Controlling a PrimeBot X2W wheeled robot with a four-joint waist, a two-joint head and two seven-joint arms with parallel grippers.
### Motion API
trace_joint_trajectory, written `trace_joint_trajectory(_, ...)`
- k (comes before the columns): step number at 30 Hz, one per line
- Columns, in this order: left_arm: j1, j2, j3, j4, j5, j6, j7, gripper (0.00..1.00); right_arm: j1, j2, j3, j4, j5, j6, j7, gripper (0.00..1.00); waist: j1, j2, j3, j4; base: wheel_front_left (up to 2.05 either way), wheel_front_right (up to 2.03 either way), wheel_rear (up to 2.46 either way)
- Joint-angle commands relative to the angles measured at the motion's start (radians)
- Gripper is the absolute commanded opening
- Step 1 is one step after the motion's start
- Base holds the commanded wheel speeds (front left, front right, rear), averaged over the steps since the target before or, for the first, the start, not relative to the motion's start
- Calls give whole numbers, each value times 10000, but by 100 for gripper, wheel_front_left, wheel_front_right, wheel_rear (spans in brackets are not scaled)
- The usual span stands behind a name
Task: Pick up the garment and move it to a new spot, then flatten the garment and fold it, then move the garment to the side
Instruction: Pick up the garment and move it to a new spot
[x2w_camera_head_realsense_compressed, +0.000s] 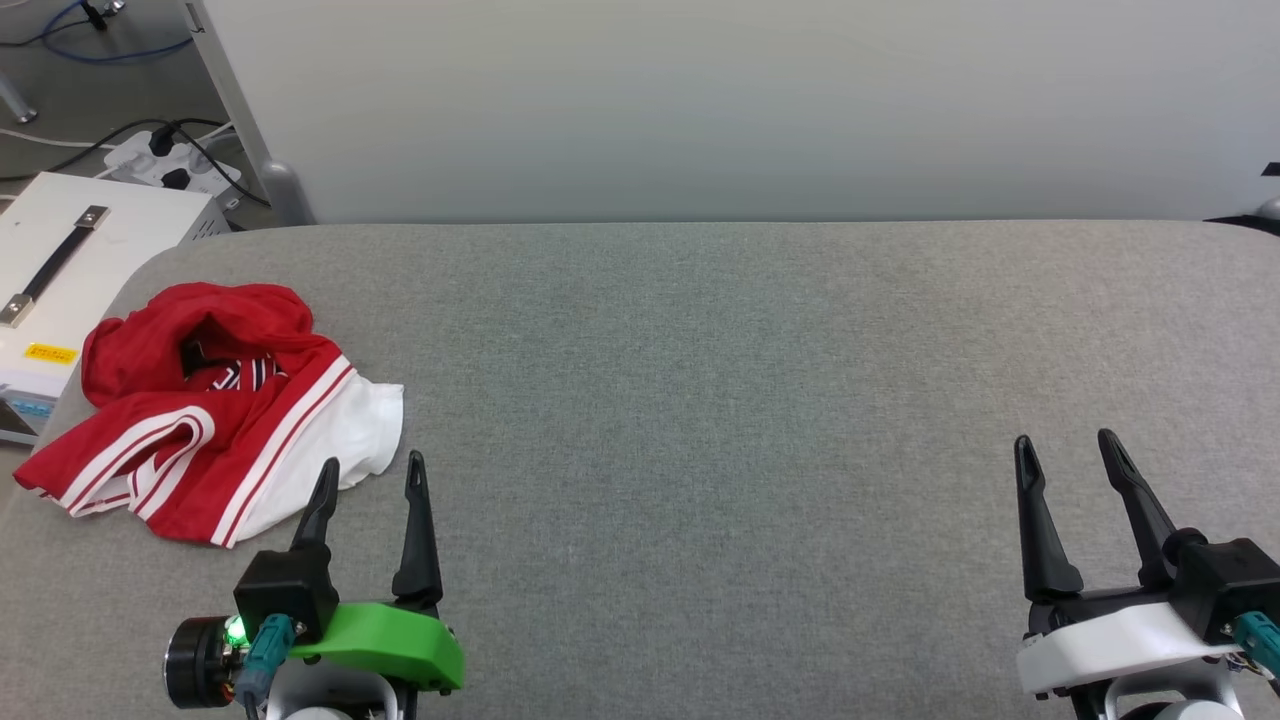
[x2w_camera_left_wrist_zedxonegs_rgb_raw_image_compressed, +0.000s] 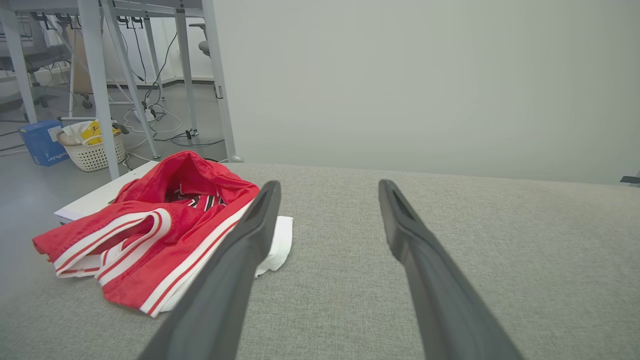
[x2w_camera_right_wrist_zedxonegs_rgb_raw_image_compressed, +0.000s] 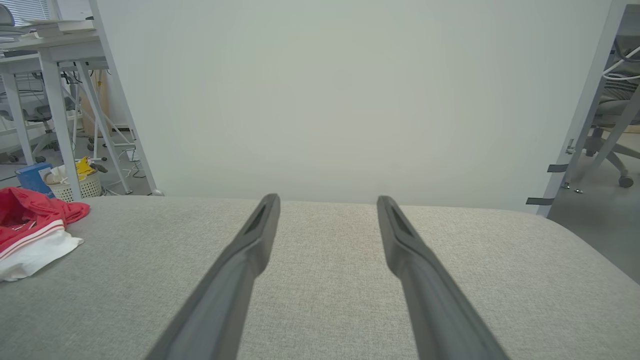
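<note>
The garment (x2w_camera_head_realsense_compressed: 215, 405) is a red T-shirt with white sleeves and striped trim, lying crumpled at the left end of the grey padded table (x2w_camera_head_realsense_compressed: 700, 380). It also shows in the left wrist view as the garment (x2w_camera_left_wrist_zedxonegs_rgb_raw_image_compressed: 155, 235) and at the left edge of the right wrist view as the garment (x2w_camera_right_wrist_zedxonegs_rgb_raw_image_compressed: 30, 227). My left gripper (x2w_camera_head_realsense_compressed: 372, 468) stands open just to the right of the garment's white sleeve, with nothing between its fingers. My right gripper (x2w_camera_head_realsense_compressed: 1065, 442) stands open at the lower right, far from the garment, and holds nothing.
A white box with a black handle (x2w_camera_head_realsense_compressed: 60, 270) sits beside the table's left end, with a power strip and cables (x2w_camera_head_realsense_compressed: 170, 160) on the floor behind. A pale partition wall (x2w_camera_head_realsense_compressed: 750, 100) runs along the table's far edge. A white basket (x2w_camera_left_wrist_zedxonegs_rgb_raw_image_compressed: 92, 147) stands under desks.
</note>
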Motion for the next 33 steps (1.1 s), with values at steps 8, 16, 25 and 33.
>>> trace_joint_trajectory(8,61,-48,-8,38,-209,-92,-256,100,192,-11,-65,-137,202,-7,-251,100,0,-1,66,-3,0,0,0)
trace_joint_trajectory(16,42,-52,-35,121,-275,-103,-426,100,231,-12,-85,-153,294,-7,-419,100,0,-1,114,-8,0,0,0)
trace_joint_trajectory(25,60,-55,-76,194,-309,-95,-584,100,293,-12,-102,-147,369,-7,-575,100,0,-1,137,-5,0,0,0)
trace_joint_trajectory(33,23,-55,-92,312,-279,-94,-584,100,288,-12,-95,-64,345,-7,-575,100,0,-1,187,28,0,0,0)
